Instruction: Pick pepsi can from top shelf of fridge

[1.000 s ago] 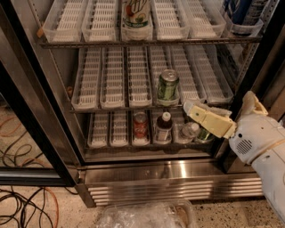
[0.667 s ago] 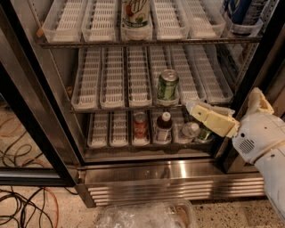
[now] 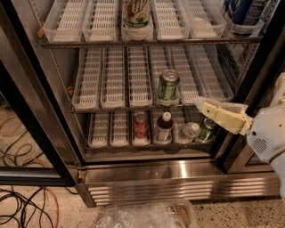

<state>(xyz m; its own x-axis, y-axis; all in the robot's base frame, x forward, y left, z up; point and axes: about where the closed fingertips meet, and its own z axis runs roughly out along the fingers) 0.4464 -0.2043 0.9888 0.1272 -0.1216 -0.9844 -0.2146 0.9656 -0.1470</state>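
Observation:
The fridge [image 3: 178, 171] stands open in front of me. Its top shelf [image 3: 89, 43] carries white slotted lane trays. A blue can, apparently the pepsi can [image 3: 240, 10], stands at the far right of that shelf, its top cut off by the frame edge. A green-and-white can [image 3: 136, 11] stands in the middle lane of the same shelf. My gripper [image 3: 204, 106], cream-coloured, reaches in from the right at the level of the middle rack. It is well below the blue can and holds nothing.
A green can [image 3: 168, 86] stands on the middle rack just left of the gripper. The bottom rack holds a small red can [image 3: 140, 124], a dark bottle [image 3: 164, 127], a clear bottle [image 3: 190, 131] and another green can [image 3: 206, 129]. Cables [image 3: 26, 200] lie on the floor at left, and crumpled plastic [image 3: 147, 216] lies below.
My gripper has moved a little to the right, away from the green can on the middle rack. Nothing else has moved.

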